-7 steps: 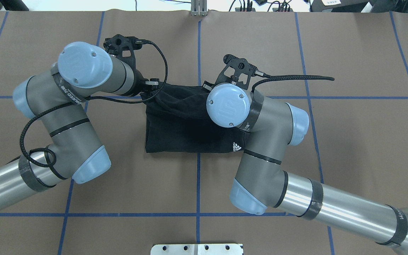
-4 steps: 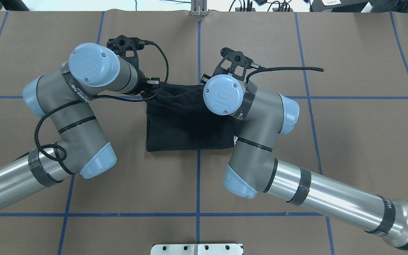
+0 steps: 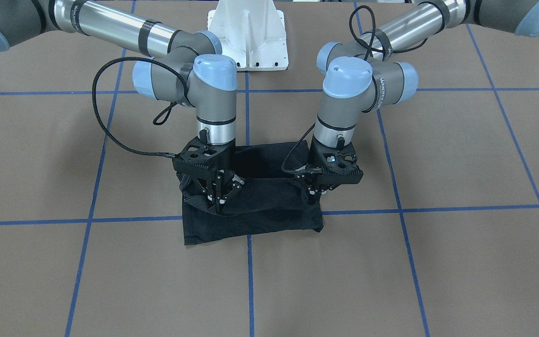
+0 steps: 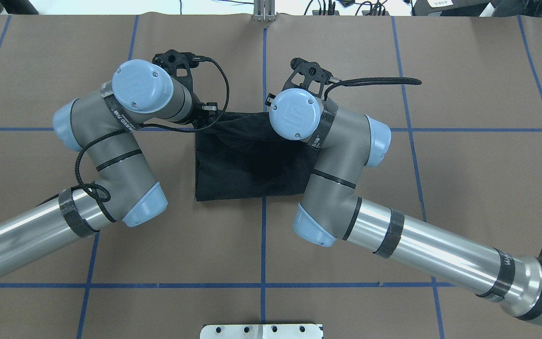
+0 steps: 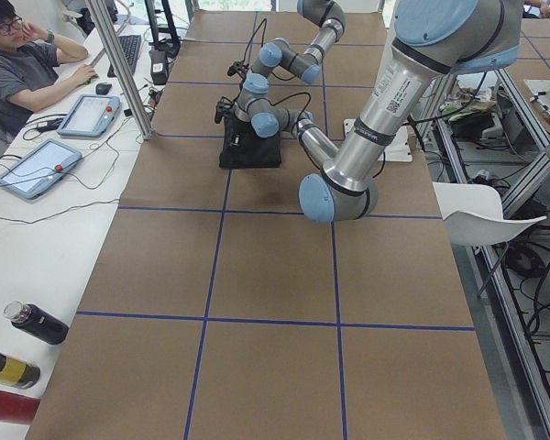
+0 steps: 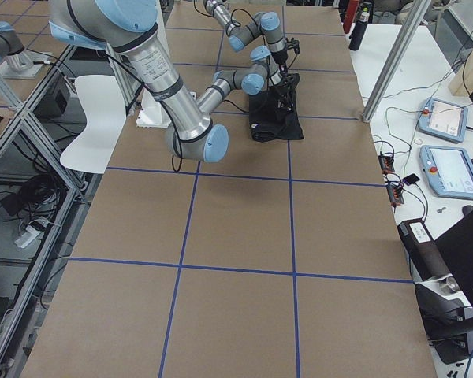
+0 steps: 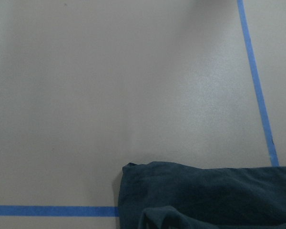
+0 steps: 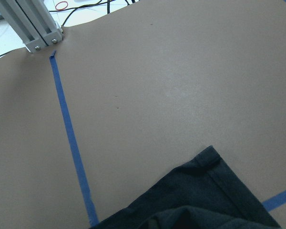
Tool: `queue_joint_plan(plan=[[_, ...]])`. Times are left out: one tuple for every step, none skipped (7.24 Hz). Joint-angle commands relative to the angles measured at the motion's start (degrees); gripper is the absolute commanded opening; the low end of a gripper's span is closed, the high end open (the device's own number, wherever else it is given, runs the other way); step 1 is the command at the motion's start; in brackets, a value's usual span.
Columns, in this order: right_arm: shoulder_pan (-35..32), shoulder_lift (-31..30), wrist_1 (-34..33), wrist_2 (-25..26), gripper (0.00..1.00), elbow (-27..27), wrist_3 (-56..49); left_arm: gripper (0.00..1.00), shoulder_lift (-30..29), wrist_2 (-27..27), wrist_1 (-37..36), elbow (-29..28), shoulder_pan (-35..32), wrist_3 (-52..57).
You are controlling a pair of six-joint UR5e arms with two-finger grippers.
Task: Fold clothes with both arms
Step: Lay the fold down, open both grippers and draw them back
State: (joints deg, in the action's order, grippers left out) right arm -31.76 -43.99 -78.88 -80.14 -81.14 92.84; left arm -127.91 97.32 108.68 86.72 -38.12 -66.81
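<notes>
black t-shirt lies folded into a rectangle on the table, its long axis running side to side across the centre tape line. you see the right gripper and left gripper pinched closed on a raised upper layer (one near each end), and the cloth sags between them.

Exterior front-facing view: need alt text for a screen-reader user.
The right pincer and left pincer, each tilted off straight down, pinch the raised upper layer of a folded black T-shirt. It lies on a brown table gridded with blue tape. A white pedestal base stands at the top of the view.
</notes>
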Motion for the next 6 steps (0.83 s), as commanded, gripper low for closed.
queue_joint_plan(plan=[[-1.37, 0.04, 0.57, -2.03, 0.0, 1.33, -1.52, 0.0, -0.24, -0.37, 1.7, -1.9, -0.03, 0.01], [-1.46, 0.04, 1.18, -2.04, 0.02, 1.86, -1.53, 0.0, -0.24, -0.37, 2.93, -3.21, -0.03, 0.01], [-1.55, 0.13, 2.23, -2.04, 0.67, 2.82, -2.4, 0.22, -0.24, -0.37, 3.72, -3.49, -0.12, 0.27], [-2.51, 1.18, 2.5, -2.39, 0.99, 3.18, -3.71, 0.95, -0.24, -0.37, 3.73, -3.23, -0.64, 3.75], [-5.13, 2.93, 2.16, -8.57, 1.0, 3.1, -5.11, 1.0, -0.15, 0.24, 3.56, -1.84, -2.21, 6.66], [-7.24, 3.9, 1.72, -14.38, 1.0, 2.66, -6.61, 1.0, 0.64, 4.07, 3.47, 0.53, -5.36, 11.04]])
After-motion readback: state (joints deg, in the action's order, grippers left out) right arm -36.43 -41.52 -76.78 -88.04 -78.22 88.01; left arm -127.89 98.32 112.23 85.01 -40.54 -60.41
